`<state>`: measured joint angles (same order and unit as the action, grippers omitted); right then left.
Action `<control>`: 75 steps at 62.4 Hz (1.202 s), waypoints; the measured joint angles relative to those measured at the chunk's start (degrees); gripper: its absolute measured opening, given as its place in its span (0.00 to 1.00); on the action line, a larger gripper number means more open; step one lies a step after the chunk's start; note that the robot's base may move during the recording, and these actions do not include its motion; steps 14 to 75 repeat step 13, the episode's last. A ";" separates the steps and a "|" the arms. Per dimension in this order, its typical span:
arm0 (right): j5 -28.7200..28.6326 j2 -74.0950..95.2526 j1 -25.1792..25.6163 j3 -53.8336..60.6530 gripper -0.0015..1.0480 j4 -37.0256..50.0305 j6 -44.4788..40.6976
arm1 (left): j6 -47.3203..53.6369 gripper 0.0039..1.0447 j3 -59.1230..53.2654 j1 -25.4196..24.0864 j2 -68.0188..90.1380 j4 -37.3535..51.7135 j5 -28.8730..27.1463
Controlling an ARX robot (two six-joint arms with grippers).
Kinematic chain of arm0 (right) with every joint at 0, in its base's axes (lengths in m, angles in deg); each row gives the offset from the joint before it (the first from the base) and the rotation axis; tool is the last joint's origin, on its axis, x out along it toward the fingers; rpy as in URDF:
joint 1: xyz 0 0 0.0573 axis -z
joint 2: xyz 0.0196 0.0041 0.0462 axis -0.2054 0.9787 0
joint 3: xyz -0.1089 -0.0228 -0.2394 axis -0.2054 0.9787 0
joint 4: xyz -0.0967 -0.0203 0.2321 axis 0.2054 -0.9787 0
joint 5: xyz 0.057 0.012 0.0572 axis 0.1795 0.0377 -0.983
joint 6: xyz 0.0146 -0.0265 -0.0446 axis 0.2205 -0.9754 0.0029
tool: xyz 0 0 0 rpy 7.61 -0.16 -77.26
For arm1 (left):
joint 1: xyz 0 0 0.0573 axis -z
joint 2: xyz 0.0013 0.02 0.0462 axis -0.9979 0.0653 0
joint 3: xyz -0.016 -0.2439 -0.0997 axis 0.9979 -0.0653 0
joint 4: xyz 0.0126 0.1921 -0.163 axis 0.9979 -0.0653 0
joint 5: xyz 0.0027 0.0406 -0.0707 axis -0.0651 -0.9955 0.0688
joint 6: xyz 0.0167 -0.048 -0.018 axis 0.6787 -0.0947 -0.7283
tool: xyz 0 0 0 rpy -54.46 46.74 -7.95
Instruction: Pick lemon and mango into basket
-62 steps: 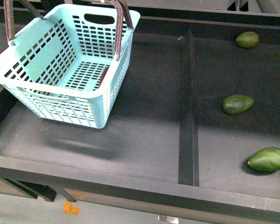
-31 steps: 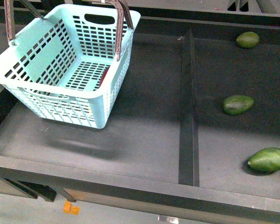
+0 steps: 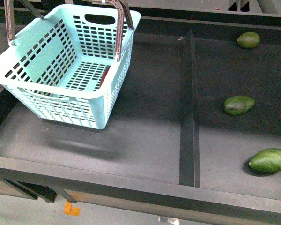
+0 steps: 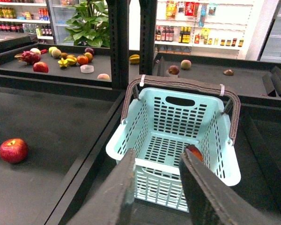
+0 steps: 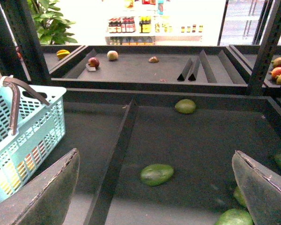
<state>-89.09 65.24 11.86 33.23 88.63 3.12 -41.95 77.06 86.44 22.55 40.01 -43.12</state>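
The light teal basket (image 3: 61, 61) stands at the back left of the dark shelf, its brown-grey handles up. A red mango (image 4: 195, 153) lies inside it against one side wall; the front view shows only a red sliver of the mango (image 3: 104, 77) through the slots. The lemon is out of view. My left gripper (image 4: 158, 154) is open and empty, hovering well back from the basket. My right gripper (image 5: 155, 154) is open wide and empty above the right compartment. Neither arm shows in the front view.
A raised divider (image 3: 189, 108) splits the shelf. Several green fruits (image 3: 238, 104) (image 3: 248, 40) (image 3: 270, 160) lie right of it. A red apple (image 4: 13, 150) sits on the neighbouring shelf, and assorted fruit (image 4: 65, 57) lies on farther shelves.
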 joint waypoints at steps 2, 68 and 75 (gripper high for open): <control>0.00 0.00 0.00 0.00 0.92 0.00 0.00 | 0.00 0.39 0.00 0.00 0.00 0.00 0.00; 0.00 0.00 0.00 0.00 0.92 0.00 0.00 | 0.02 0.75 0.00 0.00 0.00 0.00 0.00; 0.00 0.00 0.00 0.00 0.92 0.00 0.00 | 0.02 0.75 0.00 0.00 0.00 0.00 0.00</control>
